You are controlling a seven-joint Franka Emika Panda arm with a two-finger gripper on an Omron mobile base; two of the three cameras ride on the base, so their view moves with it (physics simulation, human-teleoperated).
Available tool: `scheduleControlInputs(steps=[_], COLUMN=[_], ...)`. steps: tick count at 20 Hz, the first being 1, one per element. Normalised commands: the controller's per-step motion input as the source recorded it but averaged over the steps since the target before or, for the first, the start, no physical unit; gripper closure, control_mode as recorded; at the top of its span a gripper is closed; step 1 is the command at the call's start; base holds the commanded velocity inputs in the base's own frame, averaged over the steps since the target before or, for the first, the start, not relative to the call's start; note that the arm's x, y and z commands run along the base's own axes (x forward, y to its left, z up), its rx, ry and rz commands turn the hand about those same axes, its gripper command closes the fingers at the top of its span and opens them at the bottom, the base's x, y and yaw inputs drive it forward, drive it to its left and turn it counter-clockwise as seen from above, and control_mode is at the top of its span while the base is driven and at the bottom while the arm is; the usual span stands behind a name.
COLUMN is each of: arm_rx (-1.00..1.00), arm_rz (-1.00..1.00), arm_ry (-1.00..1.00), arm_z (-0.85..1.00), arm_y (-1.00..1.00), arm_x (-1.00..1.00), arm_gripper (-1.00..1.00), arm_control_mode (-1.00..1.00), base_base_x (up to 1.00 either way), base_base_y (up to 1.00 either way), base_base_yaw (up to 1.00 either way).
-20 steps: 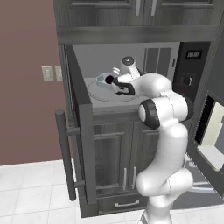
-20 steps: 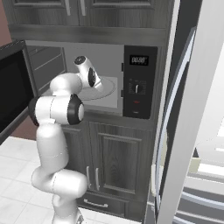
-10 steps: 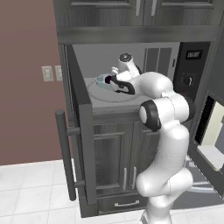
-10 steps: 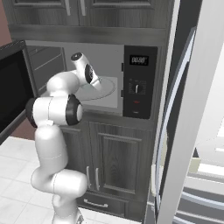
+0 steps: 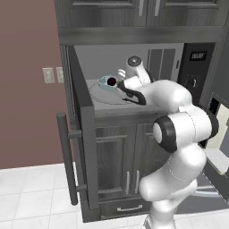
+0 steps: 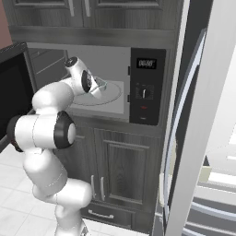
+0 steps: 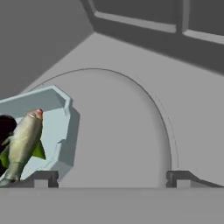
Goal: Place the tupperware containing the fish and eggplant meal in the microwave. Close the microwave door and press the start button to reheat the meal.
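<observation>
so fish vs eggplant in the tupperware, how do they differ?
Shape: the fish is long and slim; the eggplant is rounded.
Colour: the fish is pale tan-grey with a reddish tip; the eggplant is dark purple-black.
Place, in the hand view: the fish lies slantwise across the tupperware; the eggplant sits behind it at the frame's left edge, mostly cut off.
Shared: both lie in the tupperware on the microwave turntable.

One tupperware (image 7: pixel 61 127), one fish (image 7: pixel 22 144), one eggplant (image 5: pixel 111 82), one microwave (image 6: pixel 145 87).
</observation>
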Motion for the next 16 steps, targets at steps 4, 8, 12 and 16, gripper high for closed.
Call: scheduleControlInputs(steps=[4, 8, 12, 16], arm_rx=[0.00, 0.00, -0.02, -0.02], arm_rz=[0.00, 0.02, 0.15, 0.20], arm_ry=[-0.17, -0.16, -0.12, -0.10], arm_z=[0.27, 0.25, 0.28, 0.53], arm_y=[-0.01, -0.07, -0.01, 0.00], arm_x=[-0.92, -1.00, -1.00, -0.99], arm_gripper=[-1.00, -1.00, -1.00, -1.00], arm_control_mode=[-1.00, -1.00, -1.00, -1.00], base_base_x=[0.00, 0.00, 0.00, 0.00], base_base_y=[0.00, 0.00, 0.00, 0.00], base_base_yaw=[0.00, 0.00, 0.00, 0.00])
